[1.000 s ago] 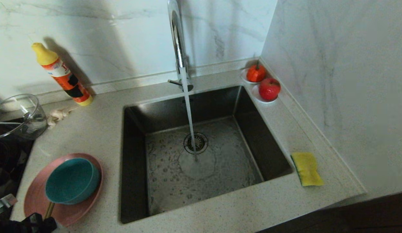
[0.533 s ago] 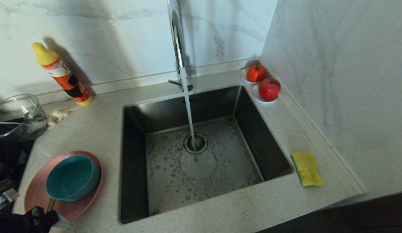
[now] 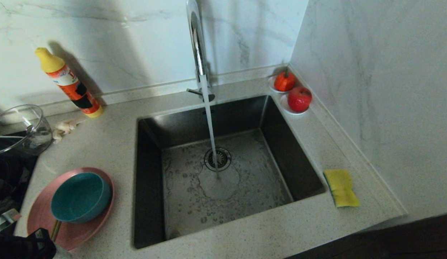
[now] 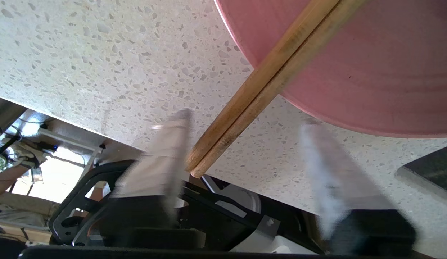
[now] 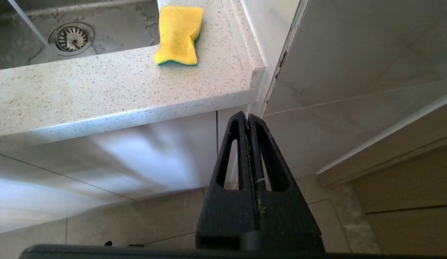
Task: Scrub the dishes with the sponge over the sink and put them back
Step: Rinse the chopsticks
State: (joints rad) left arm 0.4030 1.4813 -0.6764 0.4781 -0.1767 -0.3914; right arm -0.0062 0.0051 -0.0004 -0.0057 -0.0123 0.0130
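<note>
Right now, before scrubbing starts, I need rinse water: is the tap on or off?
On. A steady stream falls from the tap into the sink, landing just in front of the drain strainer and spreading over the wet floor.

One pink plate (image 3: 40, 216), one teal bowl (image 3: 79, 197), two wooden sticks (image 4: 266, 77) lying side by side. One yellow sponge (image 3: 341, 187). One sink (image 3: 151, 144) with one drain strainer (image 3: 217, 159) and one tap (image 3: 198, 50). Two white saucers (image 3: 285, 107), each bearing one red fruit (image 3: 299, 98). One bottle (image 3: 68, 83); one glass jug (image 3: 23, 127).
</note>
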